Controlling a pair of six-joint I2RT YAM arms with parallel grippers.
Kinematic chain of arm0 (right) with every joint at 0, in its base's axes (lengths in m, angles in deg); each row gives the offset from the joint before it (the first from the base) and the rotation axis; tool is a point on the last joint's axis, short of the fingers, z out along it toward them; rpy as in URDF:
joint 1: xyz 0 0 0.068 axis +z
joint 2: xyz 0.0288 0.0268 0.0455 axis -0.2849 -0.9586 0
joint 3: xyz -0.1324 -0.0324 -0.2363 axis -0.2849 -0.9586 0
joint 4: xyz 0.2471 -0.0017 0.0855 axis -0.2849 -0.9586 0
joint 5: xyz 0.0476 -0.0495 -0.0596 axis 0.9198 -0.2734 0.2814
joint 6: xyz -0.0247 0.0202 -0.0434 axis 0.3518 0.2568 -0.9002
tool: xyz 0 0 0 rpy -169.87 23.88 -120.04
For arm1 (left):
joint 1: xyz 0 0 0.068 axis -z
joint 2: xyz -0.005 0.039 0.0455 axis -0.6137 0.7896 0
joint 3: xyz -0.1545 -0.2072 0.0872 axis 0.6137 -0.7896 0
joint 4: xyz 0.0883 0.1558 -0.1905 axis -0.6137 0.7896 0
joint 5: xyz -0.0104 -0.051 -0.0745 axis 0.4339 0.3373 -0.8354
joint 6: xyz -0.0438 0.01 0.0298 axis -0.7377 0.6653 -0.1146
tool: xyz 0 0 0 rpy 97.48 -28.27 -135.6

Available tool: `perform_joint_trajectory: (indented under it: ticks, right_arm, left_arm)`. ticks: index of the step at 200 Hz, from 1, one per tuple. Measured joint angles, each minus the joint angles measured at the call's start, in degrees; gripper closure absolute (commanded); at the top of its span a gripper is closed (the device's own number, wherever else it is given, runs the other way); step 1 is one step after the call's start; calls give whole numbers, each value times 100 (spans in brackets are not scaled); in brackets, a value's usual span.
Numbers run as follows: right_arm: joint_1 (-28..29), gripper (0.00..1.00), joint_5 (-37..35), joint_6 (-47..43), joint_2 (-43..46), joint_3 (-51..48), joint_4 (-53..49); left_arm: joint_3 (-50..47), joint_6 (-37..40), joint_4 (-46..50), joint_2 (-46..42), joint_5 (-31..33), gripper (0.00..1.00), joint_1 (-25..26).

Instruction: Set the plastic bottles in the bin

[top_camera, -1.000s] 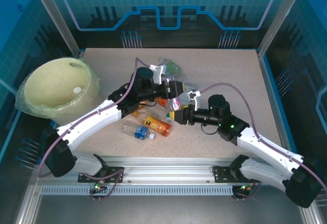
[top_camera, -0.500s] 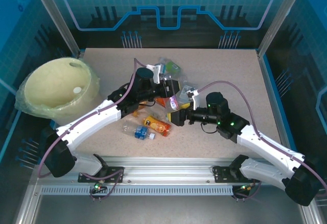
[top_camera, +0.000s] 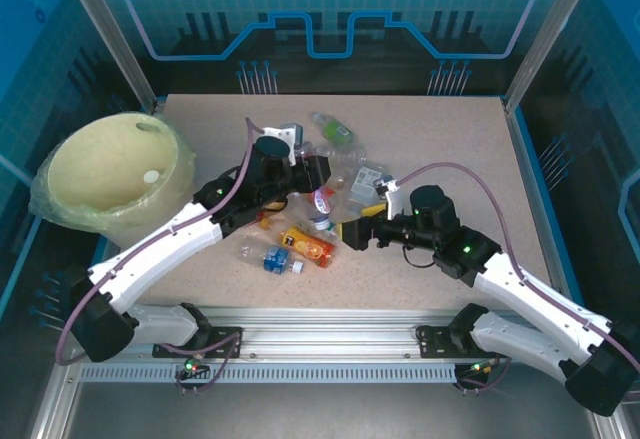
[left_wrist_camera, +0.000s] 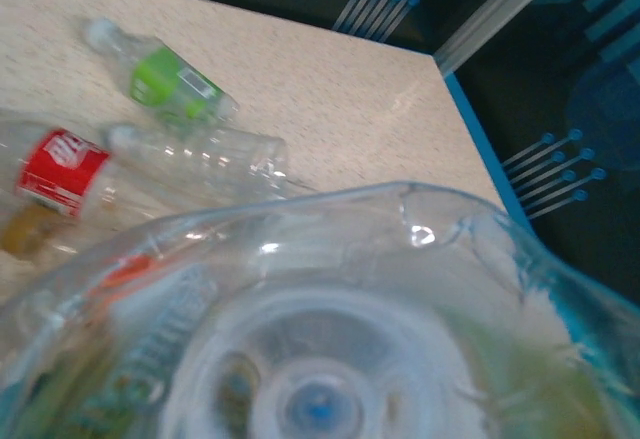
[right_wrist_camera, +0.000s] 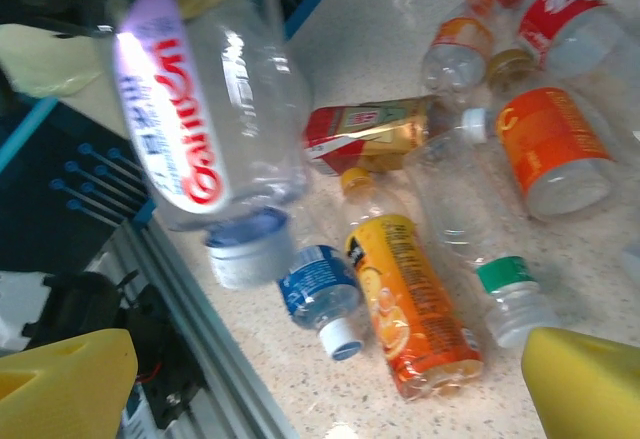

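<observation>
Overhead, the left pincer [top_camera: 316,181] is pinching a white-labelled bottle [top_camera: 322,202] with red lettering. It holds the bottle up off the table [top_camera: 450,139], above the heap of other bottles [top_camera: 350,171] near the middle. In the right wrist view this bottle hangs with its blue cap pointing down, and its clear base sits close before the left wrist camera. The right pincer [top_camera: 358,231] is spread wide with nothing in it, its yellow fingers [right_wrist_camera: 65,384] far apart. It sits high over the table, just right of an orange bottle [top_camera: 305,246] lying on its side. A blue-labelled bottle [top_camera: 275,257] lies just beside the orange one, and a green-labelled bottle [top_camera: 332,129] lies at the far side of the heap. The bin [top_camera: 60,159], lined with a clear bag, stands at the table's left edge, well apart from the lifted bottle.
</observation>
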Motion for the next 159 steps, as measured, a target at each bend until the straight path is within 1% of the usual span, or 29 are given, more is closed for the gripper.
perform_joint_trajectory:
  ticks: [22,34,61,78,102,130,159]
  right_arm:
    - [2,0,-339,7,42,0,-98]
    - [0,0,-544,52,68,-7,-105]
    - [0,0,-911,96,131,-83,-105]
    - [0,0,-1078,111,131,-118,-109]
    - [2,0,-1191,109,131,-138,-105]
    - [0,0,-1276,87,133,-160,-103]
    - [2,0,-1327,63,184,-227,-42]
  left_arm:
    - [125,310,254,-208,435,49,-37]
    - [210,448,354,-328,535,49,-125]
    - [393,590,498,-719,555,50,-673]
    - [627,807,662,-933,704,50,-1005]
    - [1069,1200,846,-1099,914,50,-1287]
    - [1545,1735,997,-1244,1394,50,-1497]
    - [1794,2192,1084,-1386,1873,50,-1784]
